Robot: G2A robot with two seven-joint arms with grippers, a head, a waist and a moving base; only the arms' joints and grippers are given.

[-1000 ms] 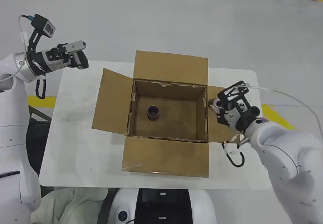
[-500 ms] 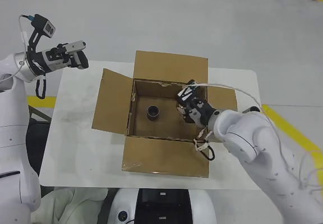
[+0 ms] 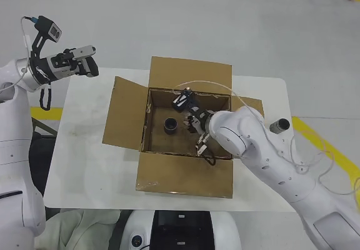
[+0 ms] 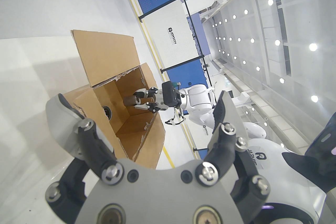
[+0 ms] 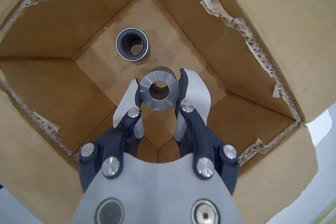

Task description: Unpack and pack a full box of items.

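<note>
metal sleeve between the right jaws, inside the open box

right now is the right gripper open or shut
Shut on the sleeve: the right gripper clamps it from both sides, within the open box.
</note>
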